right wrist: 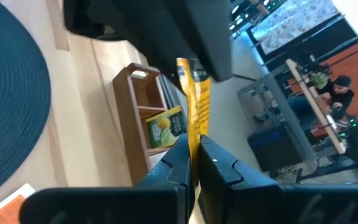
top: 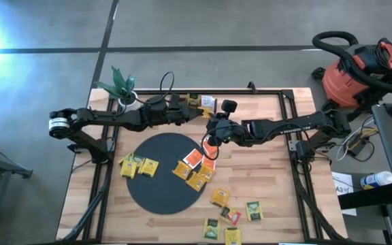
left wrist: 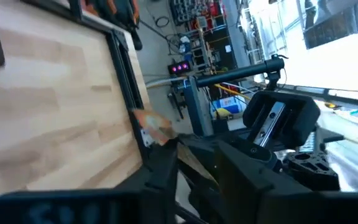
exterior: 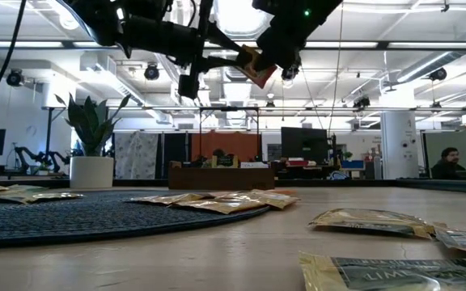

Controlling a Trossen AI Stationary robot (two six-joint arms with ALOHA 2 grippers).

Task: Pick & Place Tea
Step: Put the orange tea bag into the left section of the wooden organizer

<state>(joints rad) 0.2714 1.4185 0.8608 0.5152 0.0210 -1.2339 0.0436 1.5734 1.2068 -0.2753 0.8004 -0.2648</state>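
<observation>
My right gripper (top: pixel 211 139) is shut on one tea packet (right wrist: pixel 197 106), orange-red and yellow, held high above the table near the black round mat's (top: pixel 162 173) far edge. In the low view the packet (exterior: pixel 255 66) hangs in the air. My left gripper (top: pixel 197 113) hovers open just beyond it, over the brown wooden tray (top: pixel 203 102), and holds nothing. A yellow-green packet (right wrist: pixel 163 127) stands in one tray compartment. Several more packets lie flat on the mat (top: pixel 138 165) and on the table's near right part (top: pixel 230 214). My right gripper pinches the tea packet between its two fingers (right wrist: pixel 182 158) at one edge (right wrist: pixel 194 134). The wrist view shows the packet edge-on, sticking out beyond the fingertips. It is lifted clear of the table and mat.
A potted plant (top: pixel 121 85) stands at the table's far left corner. Black frame rails (top: pixel 291 122) run along the table's sides. A red vacuum (top: pixel 356 71) sits on the floor to the right. A person (right wrist: pixel 340 93) sits far behind the table. The two arms are close together above the tray.
</observation>
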